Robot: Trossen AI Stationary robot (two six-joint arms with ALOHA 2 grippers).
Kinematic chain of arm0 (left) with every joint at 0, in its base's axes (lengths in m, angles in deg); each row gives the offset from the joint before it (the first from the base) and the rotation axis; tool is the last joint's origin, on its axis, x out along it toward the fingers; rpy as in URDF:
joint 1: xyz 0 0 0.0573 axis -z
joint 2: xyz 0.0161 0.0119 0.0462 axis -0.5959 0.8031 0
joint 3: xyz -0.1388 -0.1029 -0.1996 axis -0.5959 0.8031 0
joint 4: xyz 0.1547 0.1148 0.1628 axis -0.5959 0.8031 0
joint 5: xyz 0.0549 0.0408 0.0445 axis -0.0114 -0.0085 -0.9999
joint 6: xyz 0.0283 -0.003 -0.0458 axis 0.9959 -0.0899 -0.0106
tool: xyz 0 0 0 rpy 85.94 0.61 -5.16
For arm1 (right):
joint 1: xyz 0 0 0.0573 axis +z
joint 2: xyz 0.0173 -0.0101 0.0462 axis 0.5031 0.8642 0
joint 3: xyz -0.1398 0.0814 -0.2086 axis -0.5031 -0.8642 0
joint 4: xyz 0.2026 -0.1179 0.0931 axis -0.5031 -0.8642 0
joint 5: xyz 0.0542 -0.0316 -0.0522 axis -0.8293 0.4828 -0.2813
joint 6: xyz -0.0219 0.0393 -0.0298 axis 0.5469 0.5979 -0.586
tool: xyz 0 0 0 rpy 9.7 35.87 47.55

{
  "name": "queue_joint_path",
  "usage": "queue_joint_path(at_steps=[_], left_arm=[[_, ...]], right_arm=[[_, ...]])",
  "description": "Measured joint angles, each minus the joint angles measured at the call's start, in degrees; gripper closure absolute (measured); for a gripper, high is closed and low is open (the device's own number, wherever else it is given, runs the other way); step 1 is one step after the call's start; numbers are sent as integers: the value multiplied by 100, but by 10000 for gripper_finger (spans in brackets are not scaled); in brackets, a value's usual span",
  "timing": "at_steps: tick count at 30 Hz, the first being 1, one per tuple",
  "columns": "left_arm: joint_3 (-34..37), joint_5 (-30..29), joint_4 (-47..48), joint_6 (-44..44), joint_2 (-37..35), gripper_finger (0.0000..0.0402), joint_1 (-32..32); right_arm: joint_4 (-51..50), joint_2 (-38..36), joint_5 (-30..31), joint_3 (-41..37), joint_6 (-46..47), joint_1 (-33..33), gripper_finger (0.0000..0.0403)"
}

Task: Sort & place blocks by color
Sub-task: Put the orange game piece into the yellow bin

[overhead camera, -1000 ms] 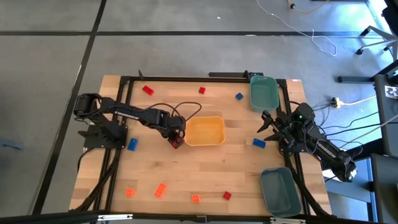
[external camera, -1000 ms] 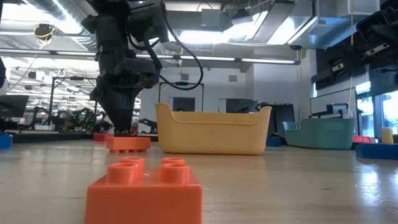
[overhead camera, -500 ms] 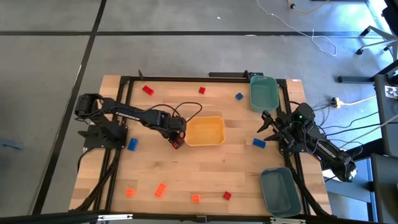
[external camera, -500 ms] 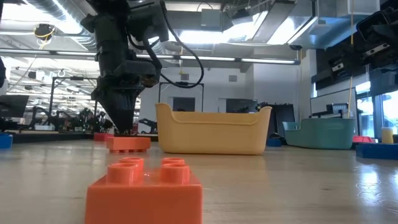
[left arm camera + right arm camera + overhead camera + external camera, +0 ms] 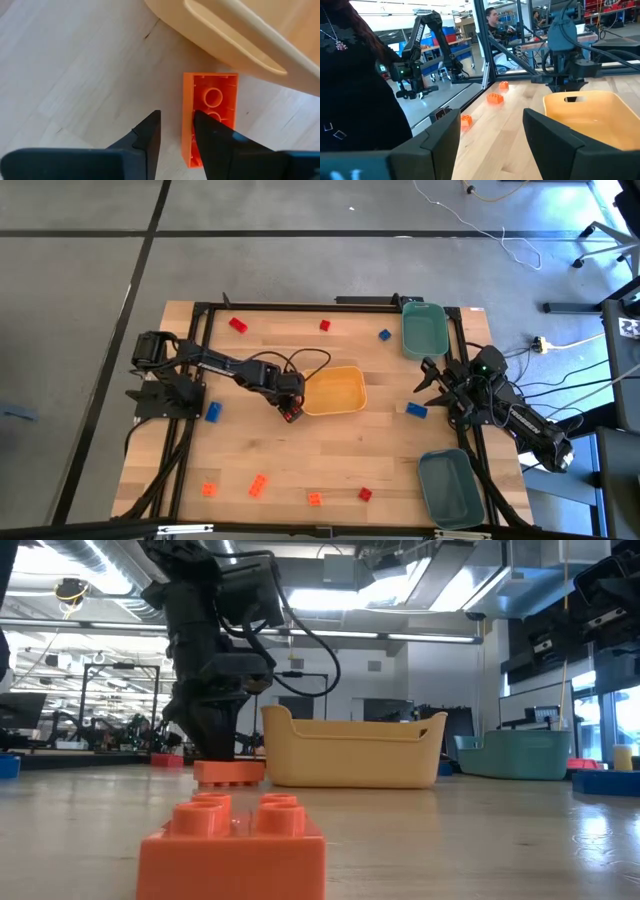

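An orange brick lies upside down on the table, hollow side up, with one short end at the wall of the yellow-orange tray. My left gripper stands over it pointing down, open, and straddles one long wall of the brick. In the low view the same brick sits flat under the left gripper. My right gripper waits open at the table's right edge. Other red, orange and blue bricks lie scattered about. My left gripper comes from above, pointing down, with its fingers along the brick. One finger reaches into the hollow underside near the brick's near end. The other finger stands outside the long wall with a gap. The brick lies flat on the table.
Teal bins sit at the far right and near right. Red bricks and a blue one lie far, blue ones mid-table. Orange bricks and a red one lie near.
My left gripper has moved a little toward the table's right, and the orange brick has slid along the table with it. The yellow-orange tray has been shoved to the right and turned slightly about, so it now sits askew.
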Motion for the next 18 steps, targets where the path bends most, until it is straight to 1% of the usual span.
queue_joint_path(at_steps=[3,7,9,12,18], left_arm=[[1,16,-7,3,5,315,4],[-1,172,-44,3,11,374,4],[-1,189,-30,3,11,394,3],[23,169,55,1,29,398,-2],[44,310,199,-44,-13,401,-56]], right_arm=[[9,2,8,0,0,0,185],[13,0,10,0,-1,0,185],[13,1,10,0,0,0,185],[14,1,13,0,1,0,185],[19,2,15,0,70,2,185]])
